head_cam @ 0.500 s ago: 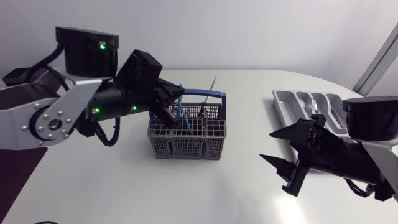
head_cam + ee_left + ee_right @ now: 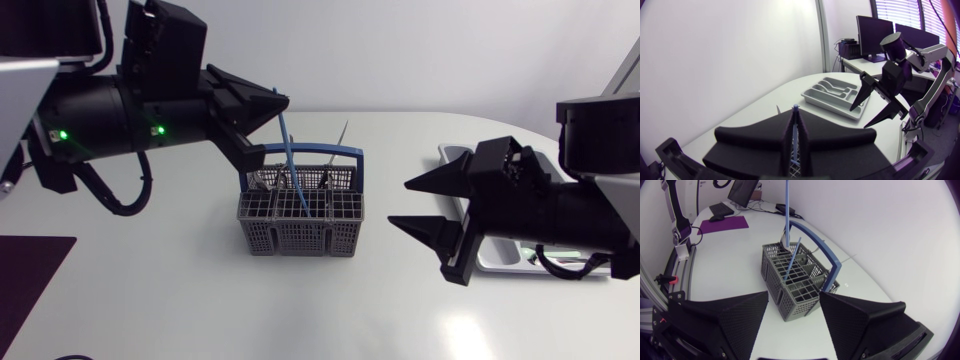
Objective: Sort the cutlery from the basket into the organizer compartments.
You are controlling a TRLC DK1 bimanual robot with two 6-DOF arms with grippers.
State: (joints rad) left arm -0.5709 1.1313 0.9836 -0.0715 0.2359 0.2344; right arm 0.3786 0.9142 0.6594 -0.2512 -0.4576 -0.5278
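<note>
Closest to us, the right gripper [image 2: 398, 205] hangs over the worktop [image 2: 200, 300] with its two fingers wide apart and nothing in them. Just past it sits the grey basket [image 2: 300, 228] with its blue carry handle [image 2: 345, 155]. A second blue-handled piece [image 2: 793, 260] leans inside it. Above the basket, the left gripper [image 2: 275, 108] is pinched tight on the top of a long blue-handled cutlery piece [image 2: 288, 165]. It hangs almost straight down, with its metal end down inside the basket (I cannot tell if it is a knife, fork or spoon). Farther off, partly behind the right arm, lies the grey organizer [image 2: 458, 155] with its long slots. The held piece looks thin, stiff and light, so it should not bend, but I think the smooth handle could slip or swing. Holding it high on the handle looks fine for lifting. A hold nearer the middle would likely keep it steadier when laying it flat in a slot.
</note>
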